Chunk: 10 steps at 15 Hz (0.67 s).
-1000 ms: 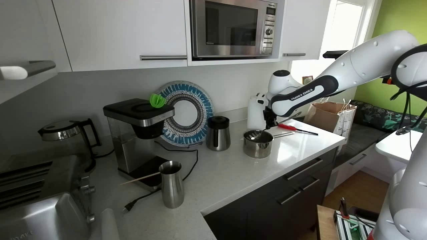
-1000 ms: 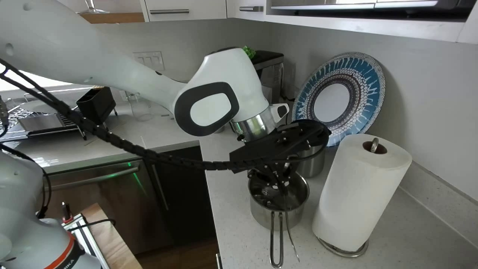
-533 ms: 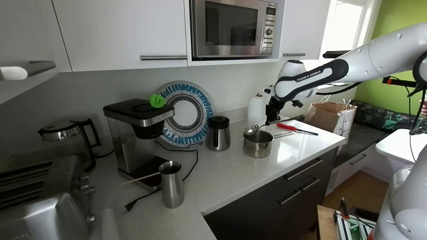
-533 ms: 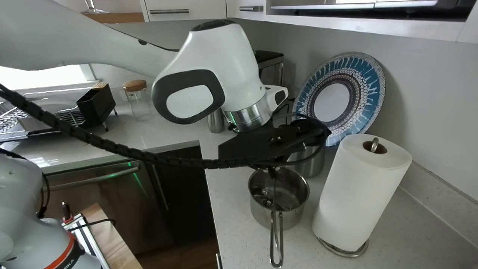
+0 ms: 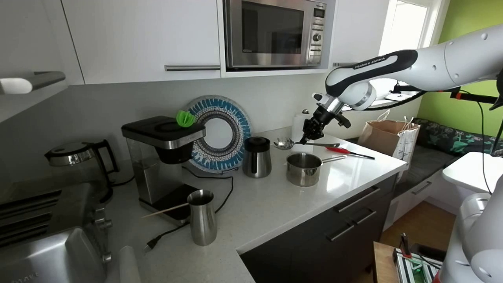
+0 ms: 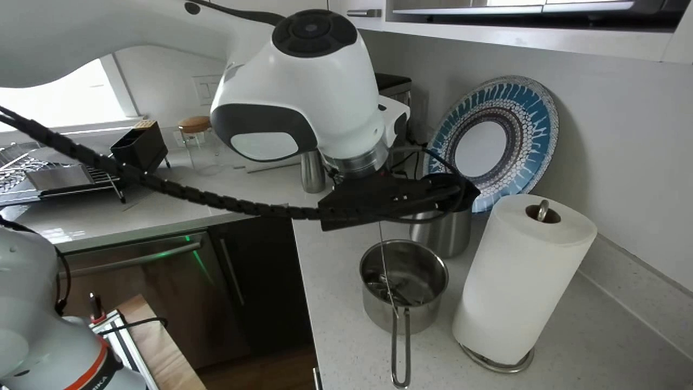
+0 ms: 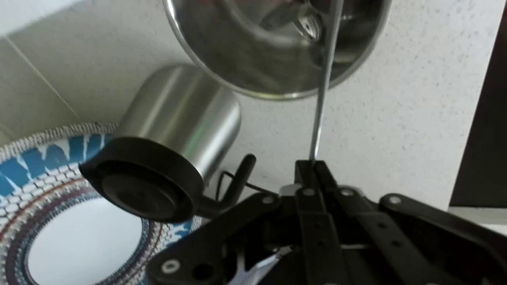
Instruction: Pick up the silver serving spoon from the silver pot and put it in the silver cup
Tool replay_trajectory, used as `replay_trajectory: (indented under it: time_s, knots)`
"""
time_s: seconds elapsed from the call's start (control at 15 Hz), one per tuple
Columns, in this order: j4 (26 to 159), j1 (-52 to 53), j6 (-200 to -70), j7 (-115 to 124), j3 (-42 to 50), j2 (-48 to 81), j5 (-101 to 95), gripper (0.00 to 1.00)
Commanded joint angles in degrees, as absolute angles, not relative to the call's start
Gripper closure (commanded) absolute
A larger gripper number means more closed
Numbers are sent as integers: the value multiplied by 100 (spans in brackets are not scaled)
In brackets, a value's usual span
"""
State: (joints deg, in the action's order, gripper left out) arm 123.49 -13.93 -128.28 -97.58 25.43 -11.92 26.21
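Silver serving spoon (image 7: 325,77), slim shiny metal, is clamped in the black pincer (image 7: 313,168).

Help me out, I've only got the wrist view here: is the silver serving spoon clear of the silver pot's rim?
Observer: Yes, an exterior view shows the silver serving spoon above the silver pot, with a visible gap to its rim.
Operator: Where does it go?
Observer: The silver cup stands upright on the counter by the coffee maker.
Operator: Anything loose by the silver pot?
Observer: Seen in an exterior view, a red-handled tool lies on the counter behind the silver pot's handle.
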Motion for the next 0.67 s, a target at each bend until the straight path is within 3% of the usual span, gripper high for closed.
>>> replay_trajectory:
  time_s: [0.0,0.6]
  knots:
    - [12196,-1178,-12108,-10429,2529,-1594,3074,99]
    - [12113,-780,-11288,-10557,2149,-2177,3570,96]
